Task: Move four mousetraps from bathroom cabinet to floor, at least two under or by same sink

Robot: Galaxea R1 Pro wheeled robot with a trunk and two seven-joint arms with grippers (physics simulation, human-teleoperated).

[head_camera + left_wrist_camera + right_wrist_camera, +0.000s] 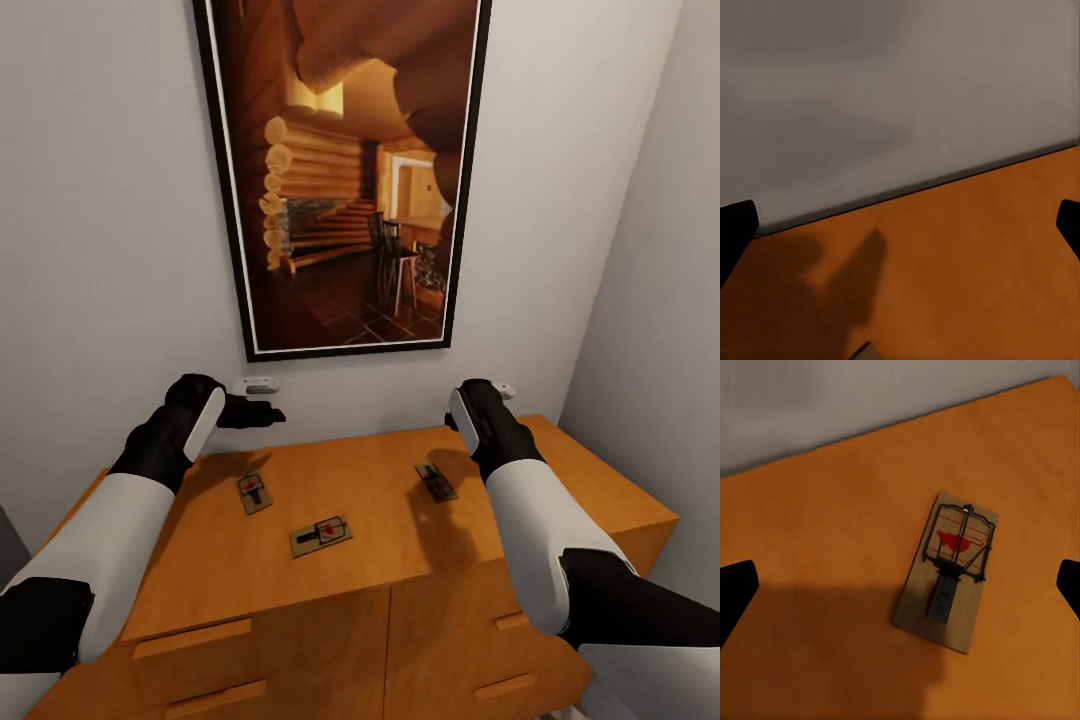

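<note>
Four mousetraps lie on top of the orange-brown cabinet [380, 470]: one at the left [254, 492], one in the middle near the front [321, 535], one at the right [436, 482], one behind my right arm. My left gripper [258, 412] hovers over the cabinet's back left, fingers wide apart and empty; in the left wrist view [900, 229] it faces bare wood and the wall. My right gripper [900, 585] is open above the fourth mousetrap, its fingertips [735, 592] far to either side and not touching it. That trap has a wire bar and a red mark.
A large framed picture [345, 170] hangs on the grey wall behind the cabinet. A side wall [660, 300] closes in on the right. Drawer fronts with handles [190, 638] face me below the top. A tan corner [866, 352] peeks in at the left wrist view's edge.
</note>
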